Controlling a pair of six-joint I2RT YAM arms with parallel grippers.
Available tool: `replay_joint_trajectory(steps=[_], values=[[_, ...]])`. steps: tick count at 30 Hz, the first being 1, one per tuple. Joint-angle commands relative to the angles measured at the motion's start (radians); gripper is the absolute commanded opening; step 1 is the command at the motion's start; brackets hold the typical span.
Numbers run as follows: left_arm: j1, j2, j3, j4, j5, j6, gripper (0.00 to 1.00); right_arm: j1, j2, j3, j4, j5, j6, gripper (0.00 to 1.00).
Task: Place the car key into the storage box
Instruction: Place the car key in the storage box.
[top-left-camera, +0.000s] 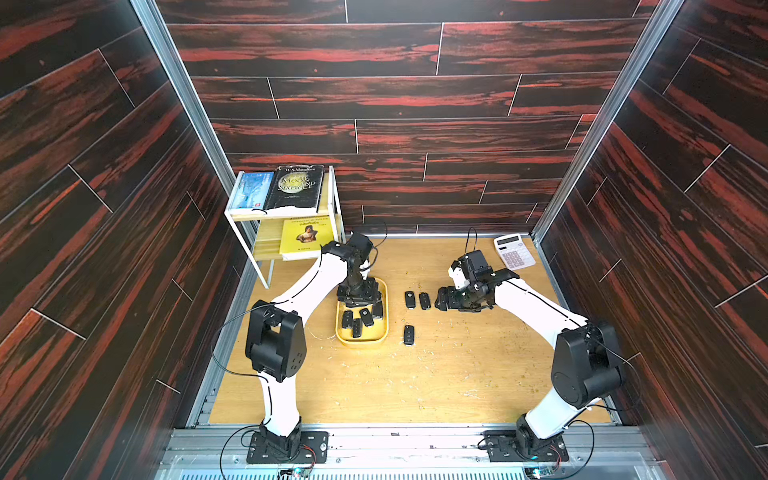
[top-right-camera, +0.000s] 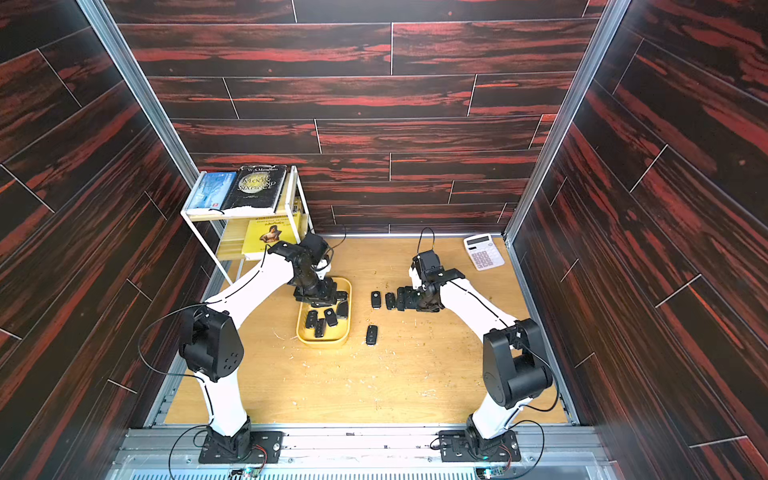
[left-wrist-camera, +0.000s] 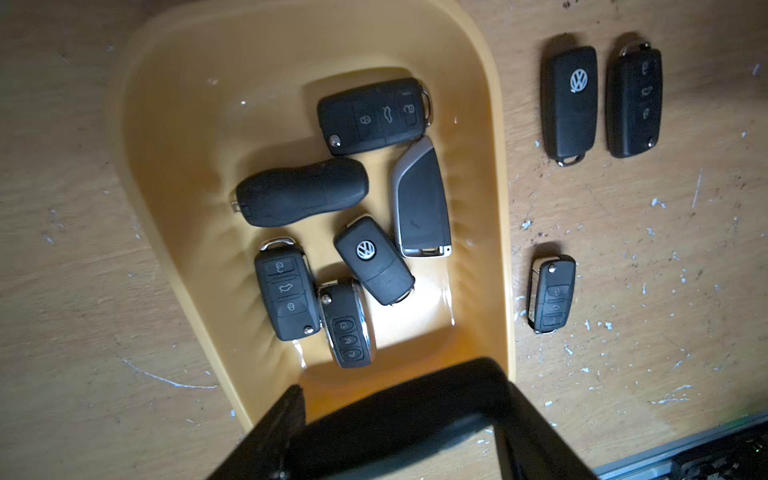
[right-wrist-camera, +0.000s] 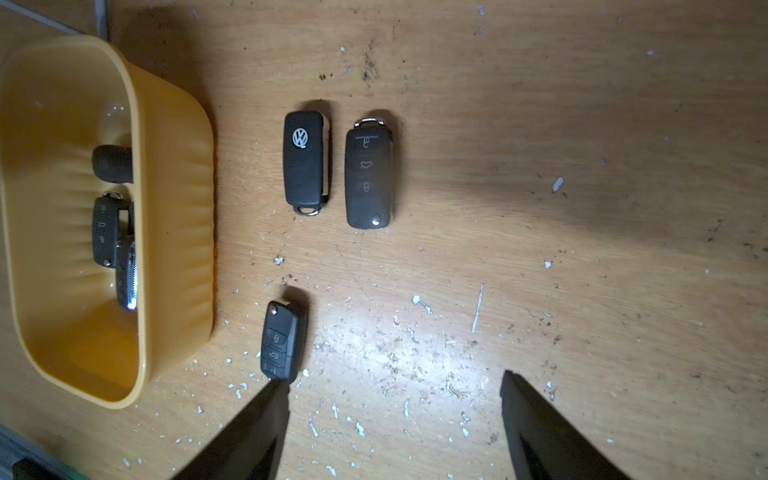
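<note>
We see the shallow yellow plastic storage box (top-left-camera: 360, 341) with rounded corners and a raised rim standing on the scuffed light wooden tabletop (top-left-camera: 457, 374). Six black plastic car key fobs (left-wrist-camera: 301, 192) lie inside it, flat on its floor, some touching one another. Three more black keys are out on the tabletop to its right, apart from it: a pair side by side, one logo-up key (right-wrist-camera: 303, 158) and one button-up key (right-wrist-camera: 368, 174), and a lone key (top-left-camera: 409, 334) nearer the robot, buttons up. The left fingers (left-wrist-camera: 274, 436) hang over the far end of the box, parted, and we find a black object held between them. The right fingers (right-wrist-camera: 257, 428) are just beside the pair, spread wide and empty, with bare tabletop showing between them. A white calculator (top-left-camera: 514, 251) lies at the far right corner.
</note>
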Motion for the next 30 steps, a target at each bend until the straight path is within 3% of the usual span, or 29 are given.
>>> replay_joint_trajectory(steps=[1,20,30], values=[[0.023,0.021,0.027,0.015,-0.033,-0.02,0.0,0.005,-0.022,-0.01,0.003,-0.012,-0.009,0.84],[0.068,0.167,0.038,0.197,-0.073,-0.043,0.0,0.01,-0.014,-0.023,0.005,-0.022,-0.008,0.84],[0.069,0.197,-0.043,0.296,-0.085,-0.071,0.0,0.011,-0.017,-0.034,0.002,-0.016,-0.01,0.84]])
